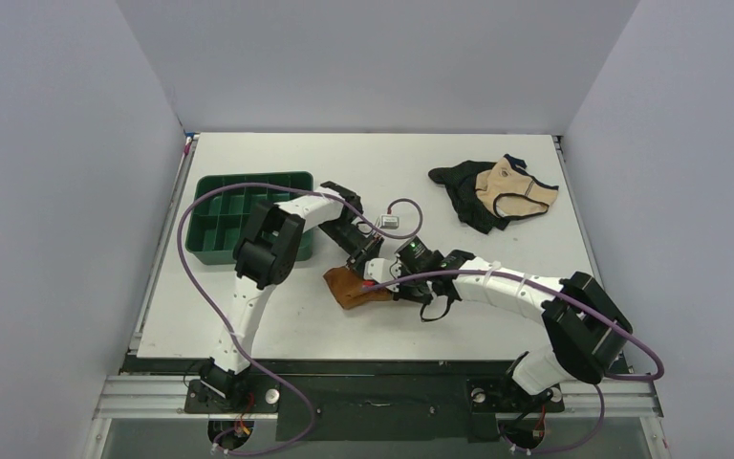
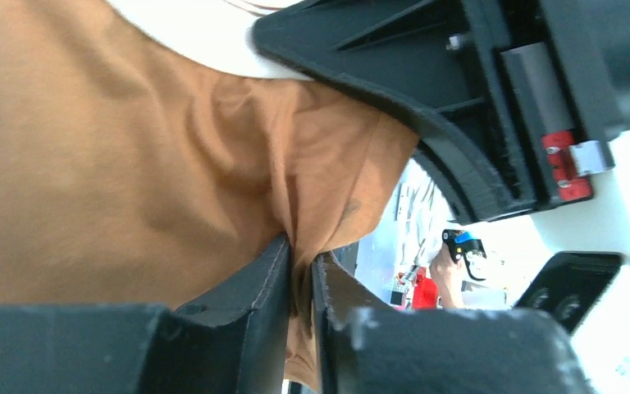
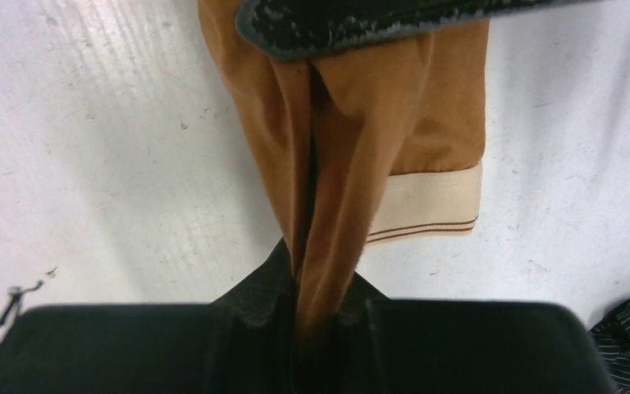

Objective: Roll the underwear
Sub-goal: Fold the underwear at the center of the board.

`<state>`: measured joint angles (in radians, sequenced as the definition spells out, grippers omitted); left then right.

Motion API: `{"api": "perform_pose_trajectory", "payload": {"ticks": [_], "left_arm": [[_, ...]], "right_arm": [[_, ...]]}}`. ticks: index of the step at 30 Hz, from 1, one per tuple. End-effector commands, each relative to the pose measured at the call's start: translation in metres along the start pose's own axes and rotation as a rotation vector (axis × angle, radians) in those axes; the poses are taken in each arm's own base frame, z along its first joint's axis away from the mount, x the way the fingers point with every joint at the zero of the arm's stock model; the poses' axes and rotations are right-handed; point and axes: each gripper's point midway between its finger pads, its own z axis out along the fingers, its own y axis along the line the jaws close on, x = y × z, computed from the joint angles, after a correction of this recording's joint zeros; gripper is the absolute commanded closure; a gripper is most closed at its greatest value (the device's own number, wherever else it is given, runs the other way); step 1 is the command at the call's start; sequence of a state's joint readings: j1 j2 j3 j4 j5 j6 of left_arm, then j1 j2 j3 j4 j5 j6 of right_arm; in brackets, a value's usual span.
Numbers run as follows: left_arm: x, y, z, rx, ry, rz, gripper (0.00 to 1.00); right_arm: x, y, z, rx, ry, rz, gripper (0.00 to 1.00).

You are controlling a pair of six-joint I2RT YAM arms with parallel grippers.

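Note:
The rust-brown underwear (image 1: pixel 352 286) lies bunched on the white table near the middle front, partly hidden under both grippers. My left gripper (image 1: pixel 371 263) is shut on a fold of its fabric; in the left wrist view the brown cloth (image 2: pixel 131 164) fills the left part of the frame and is pinched at the gripper (image 2: pixel 301 261). My right gripper (image 1: pixel 397 284) is shut on another fold; in the right wrist view the cloth (image 3: pixel 353 139) rises from the gripper (image 3: pixel 321 275), with the cream waistband (image 3: pixel 426 201) lying on the table. The two grippers are close together.
A green compartment tray (image 1: pixel 248 215) stands at the left, beside the left arm. A black garment (image 1: pixel 459 191) and a beige garment with dark trim (image 1: pixel 514 189) lie at the back right. A small white box on the purple cable is behind the grippers.

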<state>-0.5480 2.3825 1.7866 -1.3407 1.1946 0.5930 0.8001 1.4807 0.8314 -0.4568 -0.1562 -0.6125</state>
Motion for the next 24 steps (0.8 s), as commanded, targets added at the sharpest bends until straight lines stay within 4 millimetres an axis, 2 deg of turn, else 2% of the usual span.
{"api": "perform_pose_trajectory", "payload": {"ticks": [1,6,8,10,14,16,19,24], "left_arm": [[-0.011,-0.001,-0.011,-0.099,-0.036,0.101,0.81],[-0.015,-0.001,-0.018,-0.185,-0.049,0.132,0.62],[-0.015,-0.001,-0.021,-0.208,-0.052,0.146,0.52],[-0.015,-0.005,-0.024,-0.226,-0.056,0.169,0.38],[-0.016,-0.008,-0.028,-0.260,-0.074,0.208,0.20],[-0.015,-0.008,-0.031,-0.276,-0.084,0.213,0.15],[-0.010,-0.006,-0.036,-0.305,-0.087,0.211,0.11],[-0.003,-0.007,-0.059,-0.398,-0.138,0.236,0.06]], "right_arm": [[-0.012,0.003,-0.018,-0.019,-0.028,0.026,1.00],[-0.004,0.011,-0.023,-0.049,0.016,0.073,1.00],[0.000,0.015,-0.025,-0.066,0.034,0.093,1.00],[0.004,0.020,-0.025,-0.091,0.050,0.116,1.00],[0.007,0.027,-0.026,-0.154,0.060,0.172,1.00],[0.005,0.028,-0.028,-0.189,0.045,0.205,1.00],[0.004,0.027,-0.032,-0.223,0.035,0.244,1.00],[0.002,0.024,-0.038,-0.254,0.021,0.285,1.00]]}}
